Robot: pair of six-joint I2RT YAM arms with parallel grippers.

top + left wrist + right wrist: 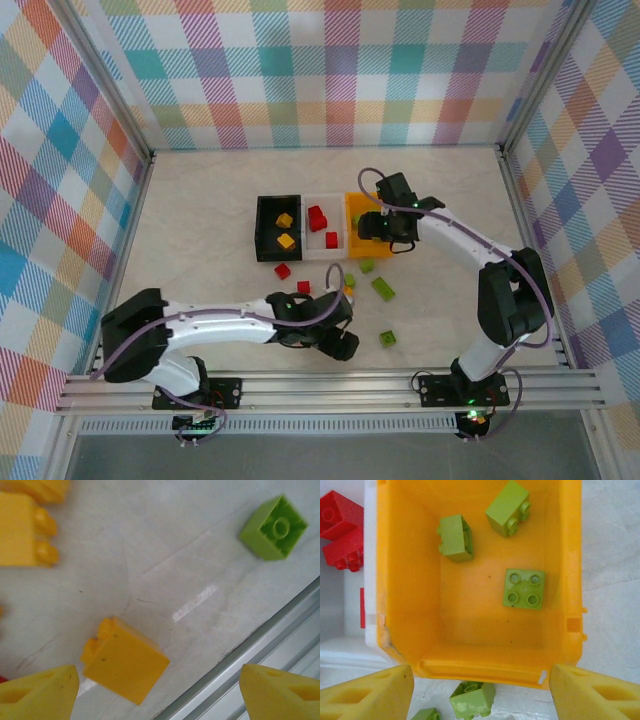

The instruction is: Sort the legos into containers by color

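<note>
Between the tips of the left pincer [159, 685], spread, a yellow brick [125, 666] on the counter [165, 555], lime brick [274, 527] well apart, right pincer [480, 677] likewise spread over the near wall of the orange bin [405, 580], three lime bricks [523, 588] inside.

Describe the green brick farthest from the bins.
Find the orange bin, rightmost of three, then move toward the metal rail at the near edge. The lime green brick there lies alone; other loose greens sit near the bin.
</note>
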